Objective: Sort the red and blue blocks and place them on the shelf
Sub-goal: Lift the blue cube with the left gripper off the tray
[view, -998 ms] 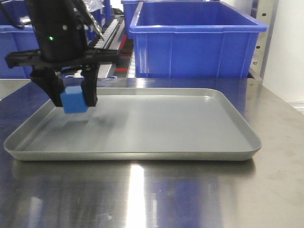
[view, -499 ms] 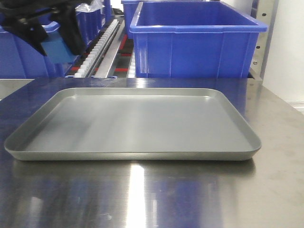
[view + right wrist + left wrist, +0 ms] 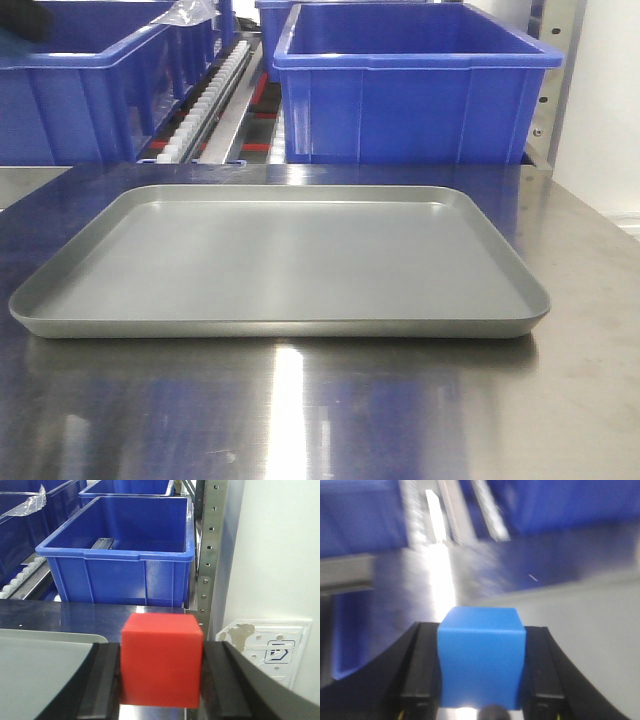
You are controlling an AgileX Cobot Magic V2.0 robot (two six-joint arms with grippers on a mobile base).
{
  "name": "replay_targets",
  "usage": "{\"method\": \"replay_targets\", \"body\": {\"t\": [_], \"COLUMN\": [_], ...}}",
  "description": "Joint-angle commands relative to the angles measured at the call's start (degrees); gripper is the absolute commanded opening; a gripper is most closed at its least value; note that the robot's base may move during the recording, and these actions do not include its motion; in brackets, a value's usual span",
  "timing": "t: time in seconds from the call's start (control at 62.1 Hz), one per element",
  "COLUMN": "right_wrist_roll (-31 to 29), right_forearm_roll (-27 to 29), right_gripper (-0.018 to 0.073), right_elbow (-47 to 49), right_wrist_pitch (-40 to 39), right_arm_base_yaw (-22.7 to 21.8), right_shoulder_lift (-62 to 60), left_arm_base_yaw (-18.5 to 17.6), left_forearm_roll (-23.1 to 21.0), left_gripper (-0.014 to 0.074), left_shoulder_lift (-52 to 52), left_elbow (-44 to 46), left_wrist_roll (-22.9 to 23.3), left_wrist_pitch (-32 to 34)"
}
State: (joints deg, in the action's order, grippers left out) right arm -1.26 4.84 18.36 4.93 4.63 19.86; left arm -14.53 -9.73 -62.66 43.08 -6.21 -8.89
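Observation:
My left gripper (image 3: 482,632) is shut on the sky-blue block (image 3: 481,665), whose sides sit between the two black fingers (image 3: 420,670). Behind it the left wrist view is motion-blurred, showing the shelf's steel rails and white rollers (image 3: 445,520). My right gripper (image 3: 162,649) is shut on the red block (image 3: 161,667), held above the steel tabletop near the tray's right corner (image 3: 45,655). Only the left gripper shows, at the top left edge of the front view, where the shelf's roller track (image 3: 215,90) runs back between the bins.
A shallow grey tray (image 3: 280,325) lies on the shiny steel tabletop (image 3: 300,410). Large dark-blue bins (image 3: 415,90) (image 3: 70,95) stand on the rack behind. A perforated steel post (image 3: 210,540) and a white wall (image 3: 275,555) are to the right.
The left gripper with the blue block rose from over the tray's left part, went up and to the left, and partly left the front view.

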Motion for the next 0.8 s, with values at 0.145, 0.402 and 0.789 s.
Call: {"method": "replay_targets", "body": {"t": [0.145, 0.402, 0.789], "right_wrist_roll": [-0.2, -0.2, -0.2], "right_forearm_roll": [-0.1, -0.1, -0.1], "right_gripper": [0.0048, 0.0048, 0.0048], "right_elbow": [1.7, 1.7, 1.7], "right_wrist_pitch": [-4.9, -4.9, -4.9], "right_arm_base_yaw": [-0.3, -0.3, -0.3], "right_shoulder_lift": [0.2, 0.2, 0.2], "left_arm_base_yaw": [6.0, 13.1, 14.9], "left_forearm_roll": [-1.1, -1.1, -1.1], "left_gripper": [0.0124, 0.0124, 0.0124], "left_shoulder_lift": [12.8, 26.1, 39.4], "left_elbow": [-7.6, -16.6, -20.3], "left_wrist_roll": [-0.6, -0.6, -0.6], "left_wrist_pitch": [13.9, 15.2, 14.8]}}
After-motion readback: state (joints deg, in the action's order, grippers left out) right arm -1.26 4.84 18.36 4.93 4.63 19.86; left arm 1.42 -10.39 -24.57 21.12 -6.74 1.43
